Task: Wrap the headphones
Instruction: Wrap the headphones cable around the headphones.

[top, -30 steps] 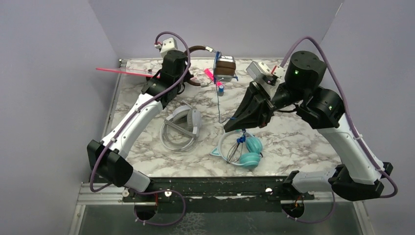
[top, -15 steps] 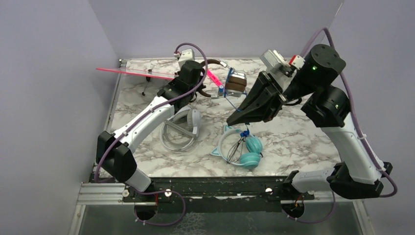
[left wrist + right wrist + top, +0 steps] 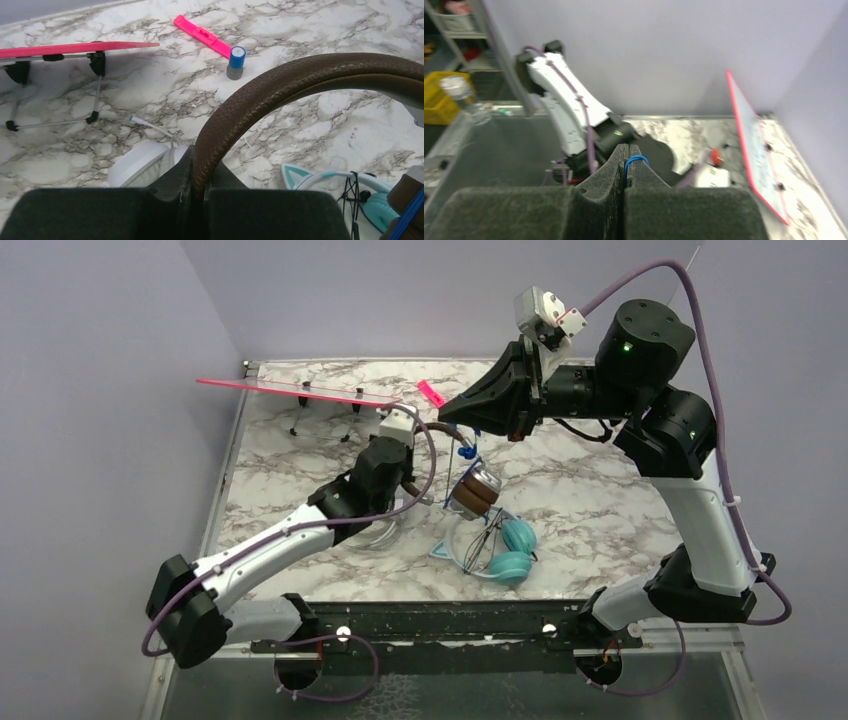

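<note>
Nearest the arm bases, the teal headphones [image 3: 503,551] lie on the table [image 3: 600,510] with their cord bunched across them. The white-grey headphones [image 3: 134,170] are largely covered by the left arm in the top view.

Just beyond, the brown headphones [image 3: 474,492] are held off the table. The left gripper [image 3: 199,182] is clamped on the headband [image 3: 280,82]. The right gripper [image 3: 626,165], raised further back, is pinched together on a loop of the blue cord [image 3: 636,161].

The brown set is judged light. Its band looks springy but stiff enough for a firm pinch, so the band is the place to be held, while the cups are likely to swing. The cord is thin, limp and probably slippery, and hard pulls where it joins the cup are best avoided.

Only the left wrist view shows the band seated deep between the pads. It also shows a blue-capped cylinder [image 3: 236,62] and a pink strip [image 3: 202,36] on the far side of the table. The cord pinch is shown by the top view and by the right wrist view, which is blurred. The hanging cups are given by the top view and, in part, by the left wrist view.
</note>
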You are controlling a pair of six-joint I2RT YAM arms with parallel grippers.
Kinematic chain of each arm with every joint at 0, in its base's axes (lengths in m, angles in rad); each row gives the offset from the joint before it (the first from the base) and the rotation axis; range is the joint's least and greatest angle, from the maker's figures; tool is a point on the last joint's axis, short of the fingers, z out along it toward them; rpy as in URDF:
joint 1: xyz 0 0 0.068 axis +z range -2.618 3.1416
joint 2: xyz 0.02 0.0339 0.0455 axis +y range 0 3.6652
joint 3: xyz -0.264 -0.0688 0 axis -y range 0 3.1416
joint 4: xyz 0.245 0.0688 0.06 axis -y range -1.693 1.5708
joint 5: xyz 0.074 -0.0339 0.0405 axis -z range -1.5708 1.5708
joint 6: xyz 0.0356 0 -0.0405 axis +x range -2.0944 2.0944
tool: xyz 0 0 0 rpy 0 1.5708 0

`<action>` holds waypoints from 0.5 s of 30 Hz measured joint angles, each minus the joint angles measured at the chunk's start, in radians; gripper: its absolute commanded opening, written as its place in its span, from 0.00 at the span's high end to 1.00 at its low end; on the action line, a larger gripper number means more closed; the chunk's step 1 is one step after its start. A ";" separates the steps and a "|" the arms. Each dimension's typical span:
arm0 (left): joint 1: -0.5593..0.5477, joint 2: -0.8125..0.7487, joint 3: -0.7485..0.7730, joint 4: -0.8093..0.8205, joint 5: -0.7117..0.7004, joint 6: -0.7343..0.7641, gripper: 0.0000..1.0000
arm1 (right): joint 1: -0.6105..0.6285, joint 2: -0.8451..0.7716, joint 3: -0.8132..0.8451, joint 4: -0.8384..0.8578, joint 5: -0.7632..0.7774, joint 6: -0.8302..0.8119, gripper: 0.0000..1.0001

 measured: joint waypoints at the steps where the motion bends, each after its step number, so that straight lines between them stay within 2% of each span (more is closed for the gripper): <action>1: -0.002 -0.036 -0.028 0.006 0.001 0.018 1.00 | 0.000 0.006 0.012 -0.013 0.036 -0.017 0.99; 5: -0.004 -0.192 -0.128 0.028 0.027 0.094 1.00 | 0.000 0.035 0.066 -0.062 0.150 -0.079 0.99; 9: -0.004 -0.309 -0.167 0.005 0.042 0.136 1.00 | -0.005 0.045 0.077 -0.084 0.231 -0.122 0.99; 15: -0.004 -0.417 -0.171 -0.051 0.098 0.155 1.00 | -0.113 0.032 0.032 -0.085 0.278 -0.158 0.99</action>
